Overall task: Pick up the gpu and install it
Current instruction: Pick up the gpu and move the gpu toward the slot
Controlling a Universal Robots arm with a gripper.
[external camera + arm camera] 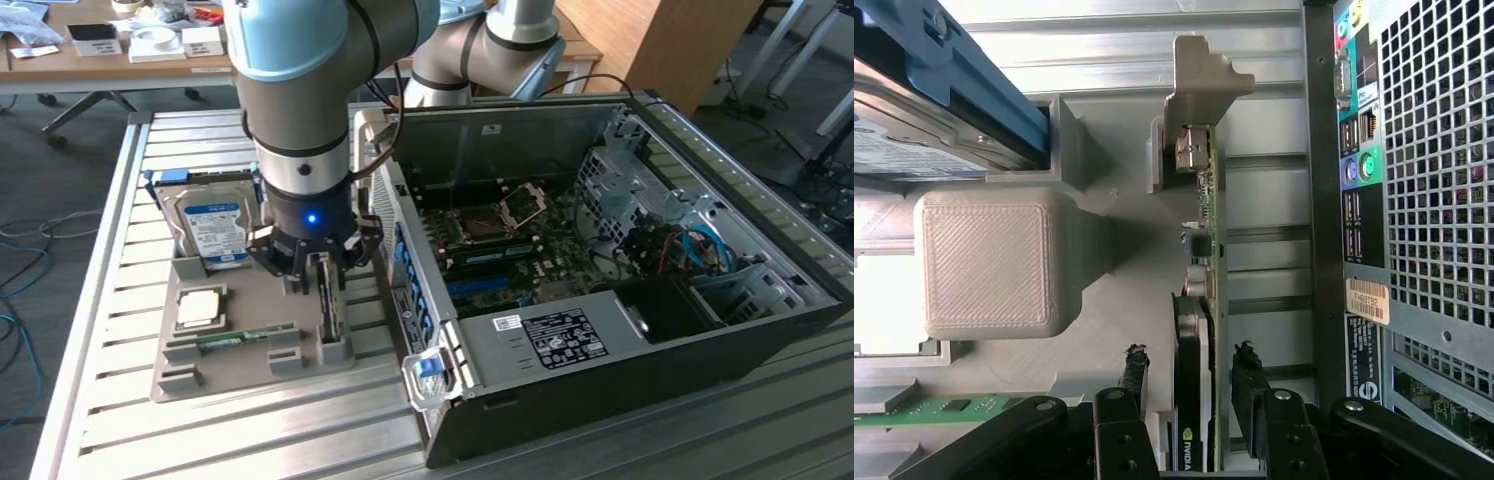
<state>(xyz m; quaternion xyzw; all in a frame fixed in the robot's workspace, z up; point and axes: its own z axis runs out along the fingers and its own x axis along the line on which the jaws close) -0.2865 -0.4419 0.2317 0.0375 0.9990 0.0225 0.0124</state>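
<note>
- Gripper (322, 272) is down over the gray holder tray (187, 372), jaws apart.
- Graphics card (330, 318) stands on edge in its tray slot, beside the open computer case (747, 330).
- In the wrist view the fingers (1137, 372) straddle the card (1192, 400), a gap on each side, not clamped.
- Hard drive (214, 226), processor (200, 308) and memory stick (248, 337) sit in the same tray.

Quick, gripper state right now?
Gripper: open, straddling the upright gpu in its holder, not closed on it.
</note>
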